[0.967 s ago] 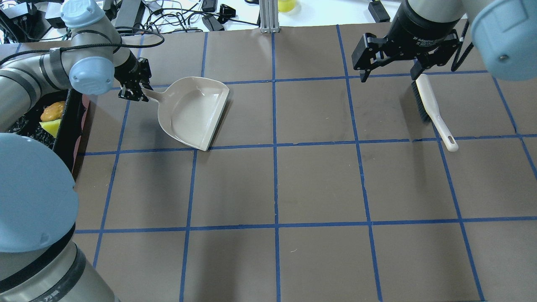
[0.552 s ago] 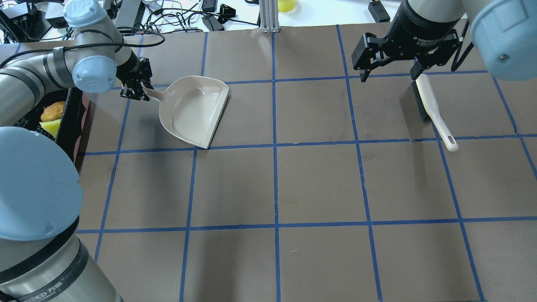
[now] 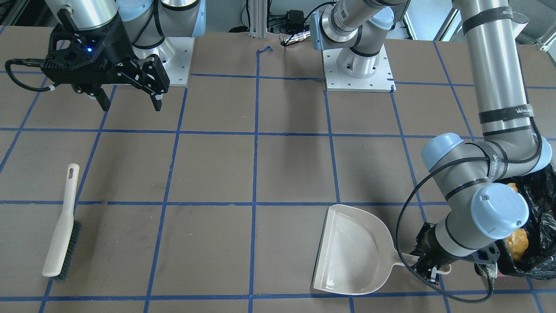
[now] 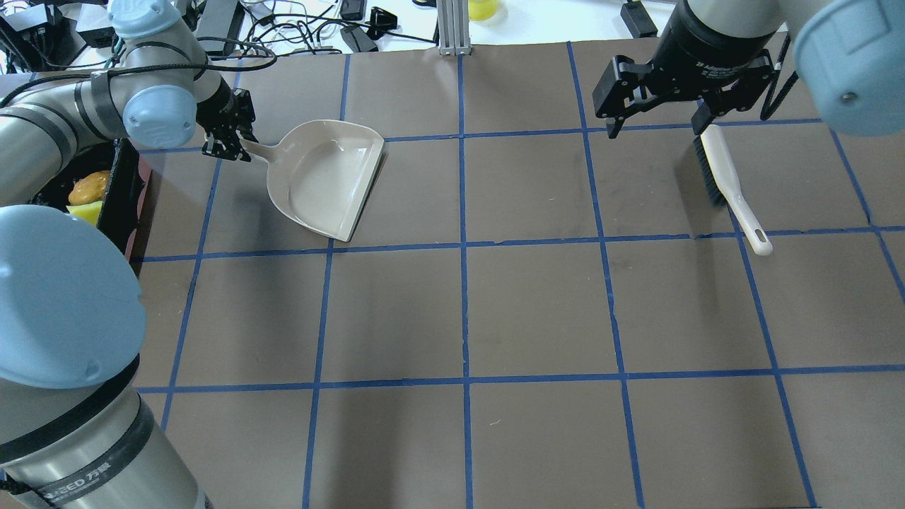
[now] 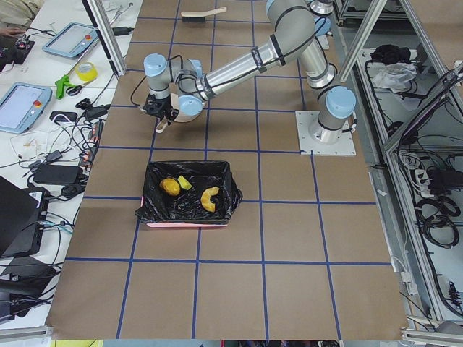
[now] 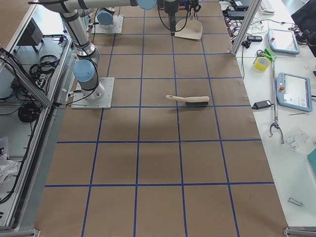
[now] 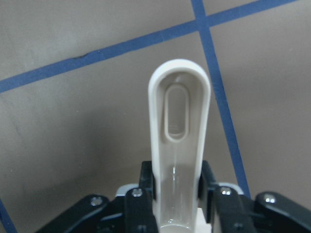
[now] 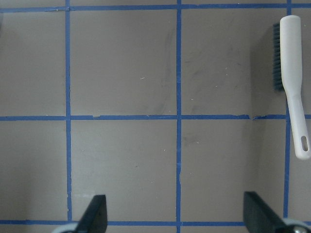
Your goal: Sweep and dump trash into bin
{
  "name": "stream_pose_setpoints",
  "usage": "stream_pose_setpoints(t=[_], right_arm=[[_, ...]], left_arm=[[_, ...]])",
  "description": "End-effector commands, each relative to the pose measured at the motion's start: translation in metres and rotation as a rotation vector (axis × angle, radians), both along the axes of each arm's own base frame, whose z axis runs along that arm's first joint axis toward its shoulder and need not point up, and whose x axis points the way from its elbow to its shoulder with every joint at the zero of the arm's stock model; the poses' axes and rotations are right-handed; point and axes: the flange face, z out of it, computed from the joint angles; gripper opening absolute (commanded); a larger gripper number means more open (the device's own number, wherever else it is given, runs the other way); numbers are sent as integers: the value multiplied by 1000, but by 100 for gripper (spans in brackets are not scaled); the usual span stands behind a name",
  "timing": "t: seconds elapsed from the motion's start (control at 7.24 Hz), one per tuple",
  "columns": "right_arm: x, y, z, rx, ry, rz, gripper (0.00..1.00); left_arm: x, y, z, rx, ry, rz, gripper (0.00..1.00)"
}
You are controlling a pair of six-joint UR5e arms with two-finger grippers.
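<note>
The bin (image 5: 148, 217), pinkish with a black bag, holds the trash: a golden-brown piece (image 5: 170, 187), a yellow-green sponge (image 5: 184, 183) and a curved orange-tan piece (image 5: 210, 199). In the overhead view the bin (image 4: 121, 205) is at the left edge, partly hidden by my left arm. My left gripper (image 4: 226, 143) is shut on the handle (image 7: 180, 121) of the empty beige dustpan (image 4: 329, 180), just beside the bin. My right gripper (image 4: 657, 129) is open and empty, high above bare table, off to the side of the brush (image 4: 721, 177).
The brush (image 3: 63, 234) lies flat on the brown, blue-taped table, apart from the right gripper (image 3: 128, 102). Cables and gear lie beyond the table's far edge (image 4: 297, 35). An aluminium post (image 4: 452, 28) stands at the far middle.
My left gripper has carried the dustpan a little farther from the robot and turned it slightly. The right gripper and the brush have not moved.
</note>
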Motion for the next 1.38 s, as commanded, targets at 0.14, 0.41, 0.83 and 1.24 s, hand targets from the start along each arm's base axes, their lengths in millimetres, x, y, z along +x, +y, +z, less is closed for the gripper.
stream_pose_setpoints(t=[0.14,0.41,0.83,1.24], right_arm=[[0,0,0,0,0,-1,100],[0,0,0,0,0,-1,100],[0,0,0,2,0,1,100],[0,1,0,2,0,-1,100]], left_arm=[[0,-1,-14,21,9,48,3],[2,-2,-12,17,6,49,3],[12,-6,-7,8,-10,61,13],[8,-10,-7,26,-2,111,37]])
